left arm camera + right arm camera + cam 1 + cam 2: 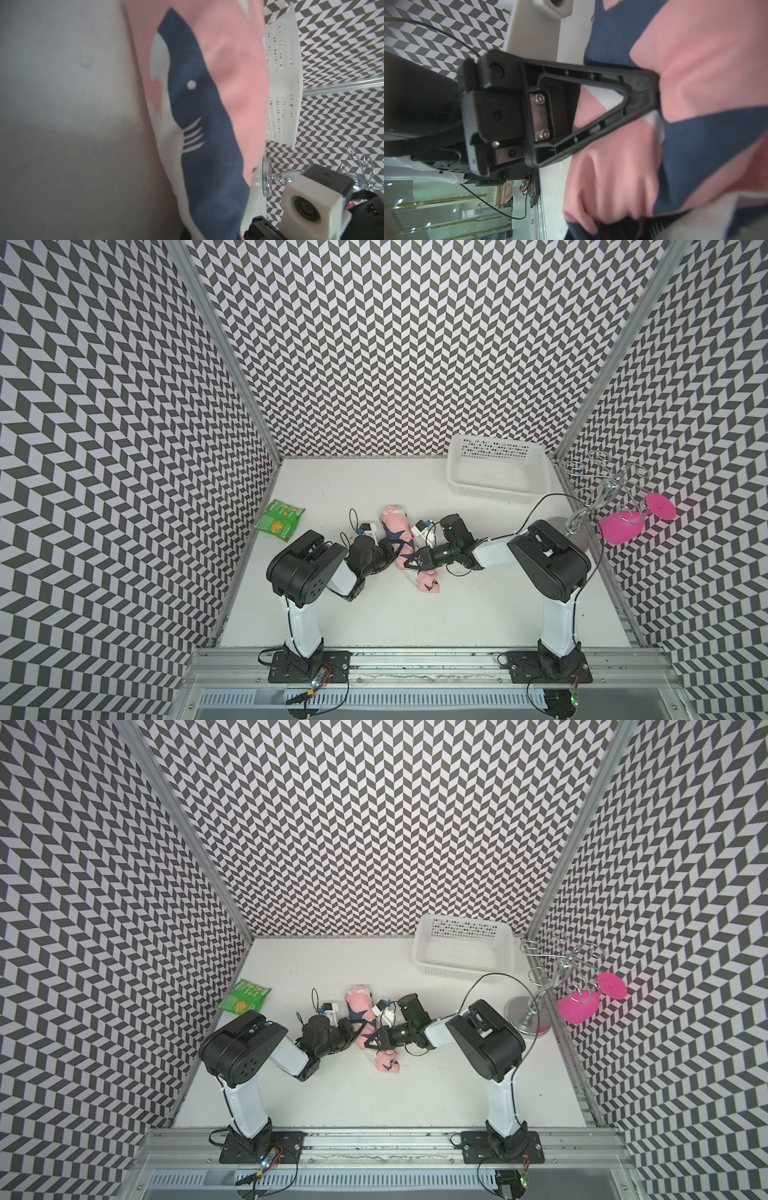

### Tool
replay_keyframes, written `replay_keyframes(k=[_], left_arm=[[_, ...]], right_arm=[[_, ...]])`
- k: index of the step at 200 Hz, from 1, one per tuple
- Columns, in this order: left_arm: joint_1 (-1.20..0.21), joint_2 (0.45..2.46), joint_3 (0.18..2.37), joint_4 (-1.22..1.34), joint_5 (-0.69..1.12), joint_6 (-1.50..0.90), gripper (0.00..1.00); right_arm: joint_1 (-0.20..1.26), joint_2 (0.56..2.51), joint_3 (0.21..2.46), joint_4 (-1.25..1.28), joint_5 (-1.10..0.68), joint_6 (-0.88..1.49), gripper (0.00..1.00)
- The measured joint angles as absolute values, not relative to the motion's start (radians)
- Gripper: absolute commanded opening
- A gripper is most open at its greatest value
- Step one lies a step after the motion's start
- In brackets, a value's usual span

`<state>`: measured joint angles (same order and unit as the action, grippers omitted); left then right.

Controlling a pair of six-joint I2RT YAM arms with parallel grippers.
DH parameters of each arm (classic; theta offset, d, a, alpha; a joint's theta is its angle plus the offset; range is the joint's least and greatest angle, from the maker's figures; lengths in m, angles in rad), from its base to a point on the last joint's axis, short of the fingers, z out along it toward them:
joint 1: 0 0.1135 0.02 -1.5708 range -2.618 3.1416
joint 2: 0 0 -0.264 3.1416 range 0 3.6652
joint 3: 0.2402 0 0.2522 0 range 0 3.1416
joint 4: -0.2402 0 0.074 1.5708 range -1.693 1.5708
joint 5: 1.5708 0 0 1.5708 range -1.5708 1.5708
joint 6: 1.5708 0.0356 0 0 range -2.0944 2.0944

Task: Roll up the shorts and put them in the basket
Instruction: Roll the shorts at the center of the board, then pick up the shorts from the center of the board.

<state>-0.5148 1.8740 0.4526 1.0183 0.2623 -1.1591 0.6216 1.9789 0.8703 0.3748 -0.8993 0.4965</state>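
Observation:
The shorts [397, 522], pink with navy-and-white sharks, lie rolled into a long bundle mid-table in both top views [359, 1002]. My left gripper [400, 549] comes in from the left and is shut on the roll's middle. In the right wrist view its black triangular finger [641, 91] presses a crease into the pink fabric [695, 52]. My right gripper [409, 565] meets the roll from the right, just nearer the front, with gathered fabric bunched in its jaws. The left wrist view is filled by a shark print [197, 104], which hides that gripper's own jaws.
A white perforated basket [486, 489] stands at the back right. A green snack packet [279, 520] lies by the left wall. A metal stand [577, 522] holding a pink glass [621, 526] stands at the right wall. Patterned walls enclose three sides.

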Motion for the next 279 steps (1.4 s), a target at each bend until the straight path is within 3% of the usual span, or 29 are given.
replay_keyframes(k=[18, 54, 92, 174, 229, 258, 279], left_arm=[[-0.52, 1.848, 0.498, 0.912, 0.261, -1.115, 0.0], [-0.522, 1.784, 0.525, 0.752, 0.247, -1.032, 0.0], [-0.522, 1.744, 0.525, 0.672, 0.243, -0.979, 0.0], [-0.522, 1.72, 0.505, 0.657, 0.242, -0.962, 0.0], [-0.521, 1.729, 0.478, 0.71, 0.253, -0.962, 0.0], [-0.515, 1.73, 0.469, 0.723, 0.253, -0.962, 0.0], [-0.511, 1.73, 0.467, 0.727, 0.253, -0.962, 0.0]], right_arm=[[0.614, 1.941, 0.842, 0.359, -0.884, 0.487, 0.47], [0.572, 1.739, 0.754, 0.26, -0.822, 0.449, 0.59], [0.502, 1.684, 0.781, 0.242, -0.788, 0.438, 0.63], [0.504, 2.002, 0.979, 0.299, -0.8, 0.5, 0.64], [0.538, 2.108, 1.036, 0.473, -0.873, 0.611, 0.62], [0.553, 2.158, 1.058, 0.55, -0.899, 0.675, 0.51], [0.552, 2.183, 1.061, 0.59, -0.902, 0.714, 0.33]])
